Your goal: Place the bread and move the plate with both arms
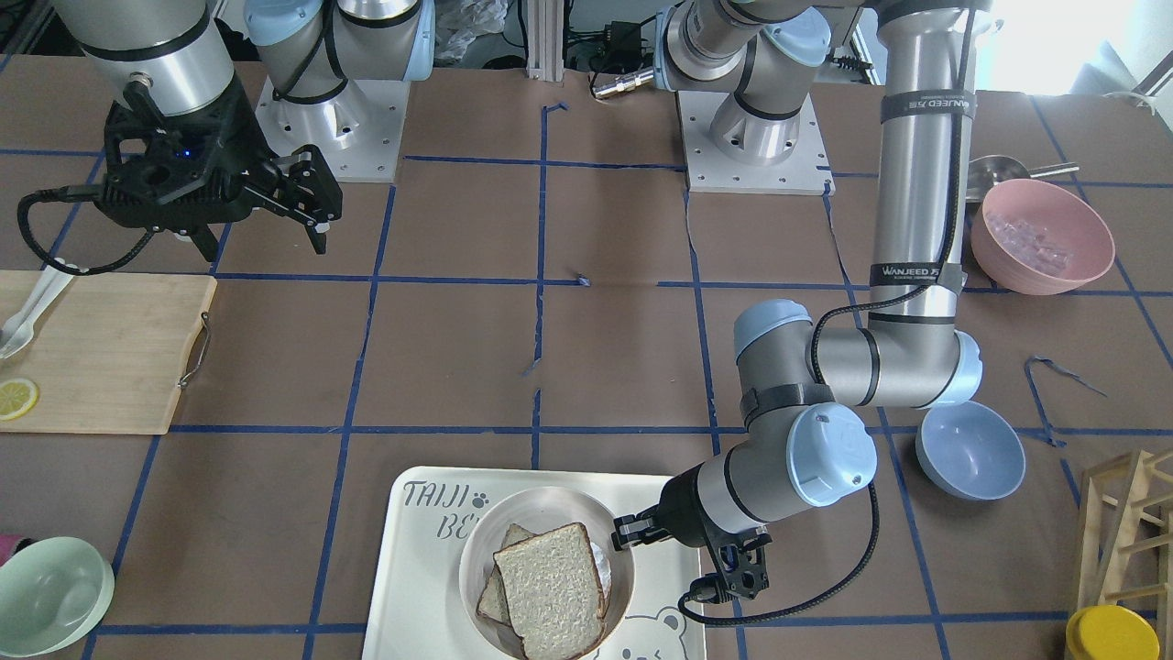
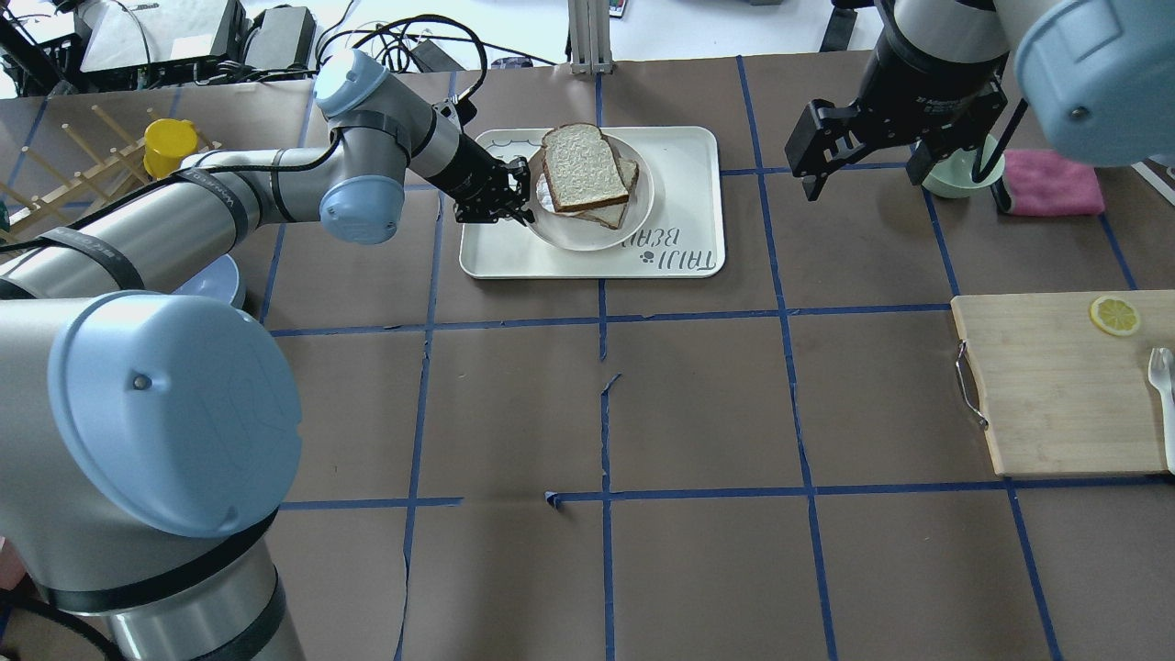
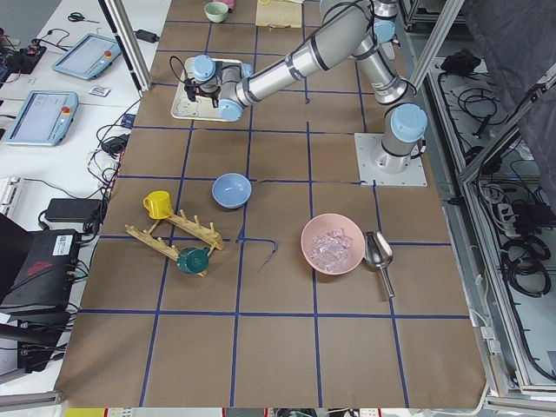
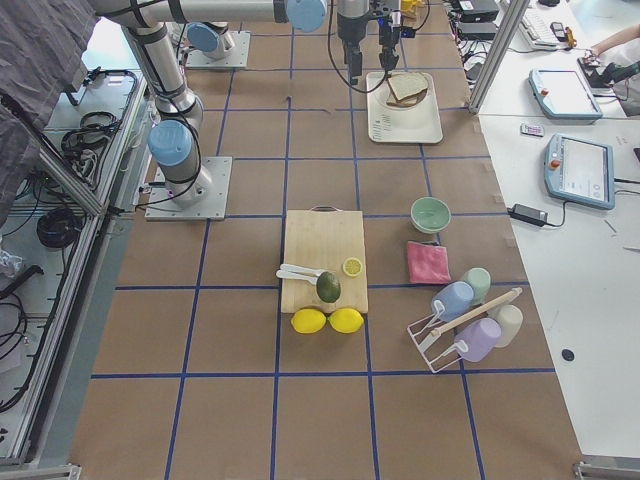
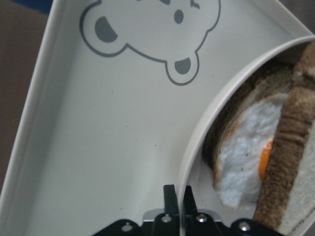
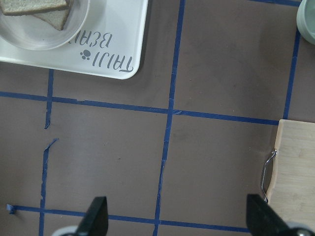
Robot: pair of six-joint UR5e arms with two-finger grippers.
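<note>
The bread (image 1: 554, 591) lies on top of the other slice with the fried egg (image 5: 246, 162) in the round off-white plate (image 1: 550, 509), which stands on the bear-print tray (image 1: 412, 587). The bread also shows in the overhead view (image 2: 583, 165), as does the plate (image 2: 578, 239). My left gripper (image 1: 623, 534) is at the plate's edge. In the left wrist view its fingers (image 5: 170, 196) are shut on the plate's rim (image 5: 197, 147). My right gripper (image 2: 863, 165) is open and empty, above the table to the right of the tray, apart from it.
A wooden cutting board (image 2: 1056, 386) with a lemon slice (image 2: 1114, 315) lies on my right. A pale green bowl (image 2: 955, 174) and a pink cloth (image 2: 1051, 184) are beyond my right gripper. A blue bowl (image 1: 970, 449), a pink bowl (image 1: 1043, 236) and a wooden rack (image 1: 1127, 532) are on my left.
</note>
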